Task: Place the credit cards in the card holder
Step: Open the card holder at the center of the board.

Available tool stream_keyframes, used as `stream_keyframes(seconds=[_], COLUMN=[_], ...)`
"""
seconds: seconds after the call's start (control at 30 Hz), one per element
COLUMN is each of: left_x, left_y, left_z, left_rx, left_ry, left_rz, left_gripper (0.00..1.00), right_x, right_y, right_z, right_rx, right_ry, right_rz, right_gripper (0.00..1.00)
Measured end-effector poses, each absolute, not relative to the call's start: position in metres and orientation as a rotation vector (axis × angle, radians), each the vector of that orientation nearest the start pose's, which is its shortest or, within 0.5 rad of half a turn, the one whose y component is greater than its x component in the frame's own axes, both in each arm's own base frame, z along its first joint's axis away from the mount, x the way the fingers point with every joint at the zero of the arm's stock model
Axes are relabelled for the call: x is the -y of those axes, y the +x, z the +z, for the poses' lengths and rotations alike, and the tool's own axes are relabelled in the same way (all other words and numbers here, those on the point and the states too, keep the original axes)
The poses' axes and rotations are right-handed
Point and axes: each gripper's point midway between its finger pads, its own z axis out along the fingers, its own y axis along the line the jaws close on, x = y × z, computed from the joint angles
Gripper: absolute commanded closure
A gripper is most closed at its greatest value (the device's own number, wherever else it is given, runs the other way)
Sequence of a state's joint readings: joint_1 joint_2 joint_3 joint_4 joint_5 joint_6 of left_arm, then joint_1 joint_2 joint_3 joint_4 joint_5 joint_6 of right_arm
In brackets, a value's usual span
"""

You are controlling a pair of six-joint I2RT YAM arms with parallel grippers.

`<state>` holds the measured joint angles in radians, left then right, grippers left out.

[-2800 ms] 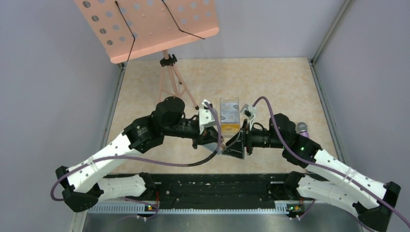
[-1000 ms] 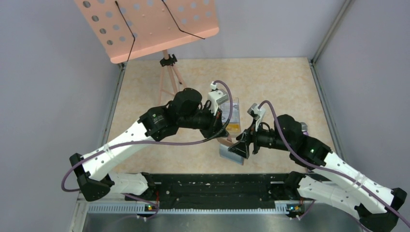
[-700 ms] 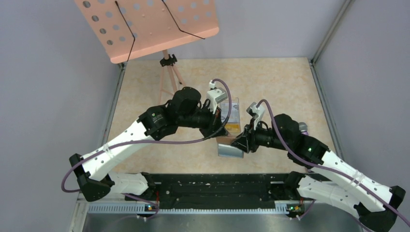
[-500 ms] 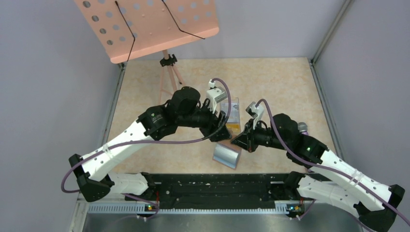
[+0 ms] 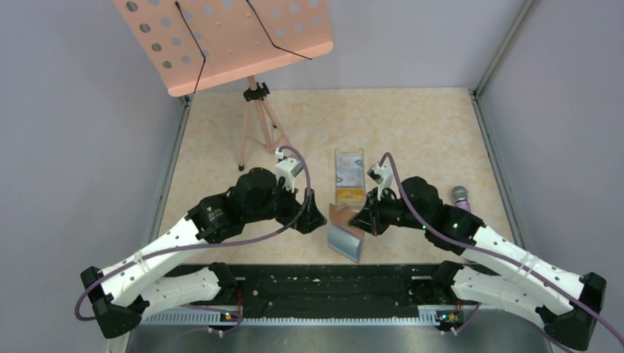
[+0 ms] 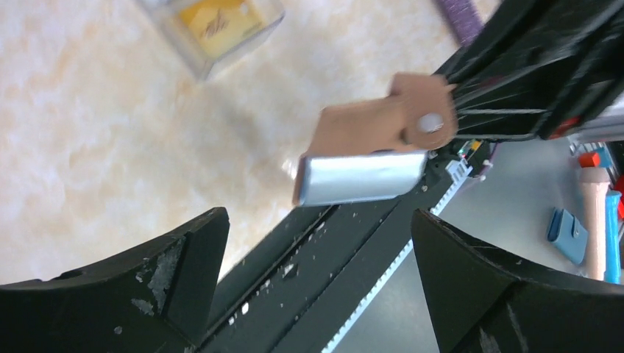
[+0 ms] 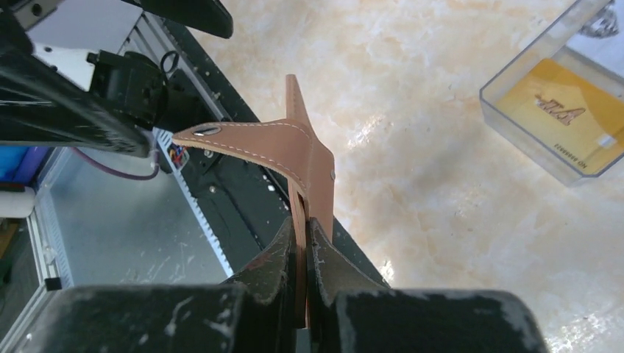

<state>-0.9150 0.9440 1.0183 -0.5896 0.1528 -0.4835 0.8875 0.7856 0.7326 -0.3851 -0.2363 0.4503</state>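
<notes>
The card holder is a brown leather wallet with a snap tab and a silvery-blue face, held off the table near the front rail. My right gripper is shut on its brown edge, with the leather pinched between the fingers. The left gripper stands wide open just left of the card holder, apart from it, with nothing between its fingers. The credit cards, one yellow-orange and one pale, lie in a clear plastic box behind the grippers; the yellow card shows in both wrist views.
A salmon perforated music stand on a tripod stands at the back left. A purple microphone with a grey head lies behind the right arm. The black front rail runs just below the held wallet. Grey walls enclose the table.
The left gripper opened, let go of the card holder and drew back toward the left front. The right gripper closed on the holder and now holds it alone.
</notes>
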Motion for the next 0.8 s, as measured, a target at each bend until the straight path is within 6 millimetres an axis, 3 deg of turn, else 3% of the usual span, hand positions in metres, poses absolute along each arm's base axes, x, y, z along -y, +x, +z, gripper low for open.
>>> stream_keyframes(seconds=[0.27, 0.47, 0.67, 0.8], left_x=[0.230, 0.228, 0.245, 0.254], left_y=[0.130, 0.123, 0.120, 0.117], left_z=[0.166, 0.143, 0.128, 0.115], left_rx=[-2.394, -2.440, -2.518, -2.581], left_ry=[0.309, 0.205, 0.212, 0.235], left_rz=[-0.919, -0.970, -1.024, -1.043], left_gripper=[0.15, 0.24, 0.28, 0.36], right_x=[-0.257, -0.255, -0.262, -0.263], right_y=[0.130, 0.127, 0.119, 0.116], right_z=[0.177, 0.181, 0.202, 0.205], right_rx=[-2.206, -2.179, -2.113, -2.094], right_ry=[-0.557, -0.463, -0.462, -0.445], right_rz=[1.168, 1.328, 1.446, 1.493], right_gripper=[1.00, 1.00, 1.00, 1.00])
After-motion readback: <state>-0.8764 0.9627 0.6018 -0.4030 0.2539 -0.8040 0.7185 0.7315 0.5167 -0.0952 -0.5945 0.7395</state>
